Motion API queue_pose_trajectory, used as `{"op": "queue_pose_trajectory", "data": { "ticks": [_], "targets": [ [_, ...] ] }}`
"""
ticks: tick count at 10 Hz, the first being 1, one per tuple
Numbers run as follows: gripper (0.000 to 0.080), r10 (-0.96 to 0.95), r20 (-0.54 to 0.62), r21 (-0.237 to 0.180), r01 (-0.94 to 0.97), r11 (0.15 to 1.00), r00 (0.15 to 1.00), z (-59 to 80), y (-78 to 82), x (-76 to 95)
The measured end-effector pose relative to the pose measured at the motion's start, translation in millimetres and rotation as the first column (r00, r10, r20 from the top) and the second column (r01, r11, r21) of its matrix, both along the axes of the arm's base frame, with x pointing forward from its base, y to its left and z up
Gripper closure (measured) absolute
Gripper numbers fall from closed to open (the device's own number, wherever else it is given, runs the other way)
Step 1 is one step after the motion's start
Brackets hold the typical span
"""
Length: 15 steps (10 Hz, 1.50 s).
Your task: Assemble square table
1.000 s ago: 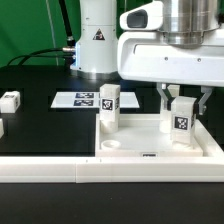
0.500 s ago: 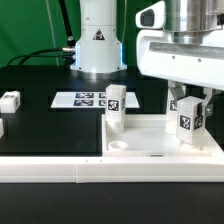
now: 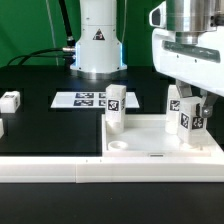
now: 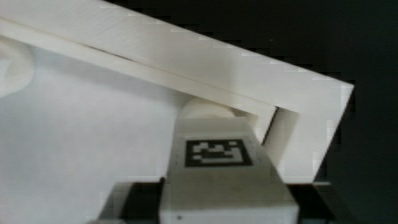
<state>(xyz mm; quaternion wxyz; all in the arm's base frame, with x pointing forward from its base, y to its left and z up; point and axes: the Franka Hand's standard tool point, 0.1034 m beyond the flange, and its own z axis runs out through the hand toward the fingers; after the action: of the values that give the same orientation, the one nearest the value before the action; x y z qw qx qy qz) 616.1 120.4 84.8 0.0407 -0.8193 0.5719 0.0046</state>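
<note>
Slab: the square table slab (image 3: 150,130) lies flat, rim up, on the black surface (image 3: 40,125), beside the border wall (image 3: 50,170).
Held leg: the held leg (image 3: 184,120) is upright with its long axis vertical, in the slab's corner at the exterior view's right.
Tool: the tool (image 3: 187,108) is closed on the held leg.
Second leg: the second leg (image 3: 115,108) is upright by the slab's left edge.
Hidden: the held leg's foot sits behind the rim, so its seating cannot be told.
Surroundings: a loose leg (image 3: 10,100) and the marker board (image 3: 85,99) lie on the surface.

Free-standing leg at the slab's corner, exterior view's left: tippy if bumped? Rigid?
The free-standing leg is taller than its base is wide, so it is probably tippy unless seated in the slab's socket; can't tell. Blocky plastic look: likely rigid and light. Flat faces: unlikely to roll. The gripper holds the other leg, so nothing steadies this one.
</note>
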Motion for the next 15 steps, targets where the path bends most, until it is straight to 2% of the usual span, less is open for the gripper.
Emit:
{"op": "queue_pose_trajectory", "data": {
  "ticks": [2, 3, 5, 7, 9, 10, 12, 13, 15],
  "targets": [
    [0.0190, 0.114, 0.007, -0.005, -0.114, 0.993, 0.993, -0.4, -0.4, -0.1],
    [0.0162, 0.175, 0.010, -0.009, -0.175, 0.985, 0.985, -0.3, 1.6, -0.4],
    [0.0152, 0.394, 0.024, -0.022, -0.393, 0.919, 0.919, -0.3, -2.6, 0.5],
    [0.0150, 0.507, 0.029, -0.031, -0.506, 0.862, 0.861, -0.4, -2.9, 0.5],
    [0.0150, 0.638, 0.029, -0.054, -0.636, 0.770, 0.770, -4.2, -5.0, 0.1],
    [0.0150, 0.767, 0.002, -0.093, -0.764, 0.639, 0.641, -3.3, -6.3, 1.1],
    [0.0150, 0.880, -0.016, -0.111, -0.875, 0.471, 0.475, -2.9, -8.4, 2.2],
    [0.0150, 0.951, -0.039, -0.127, -0.945, 0.301, 0.308, -1.0, -10.1, 5.5],
    [0.0150, 0.989, -0.064, -0.133, -0.983, 0.127, 0.136, 0.1, -11.4, 7.0]
  ]
}}
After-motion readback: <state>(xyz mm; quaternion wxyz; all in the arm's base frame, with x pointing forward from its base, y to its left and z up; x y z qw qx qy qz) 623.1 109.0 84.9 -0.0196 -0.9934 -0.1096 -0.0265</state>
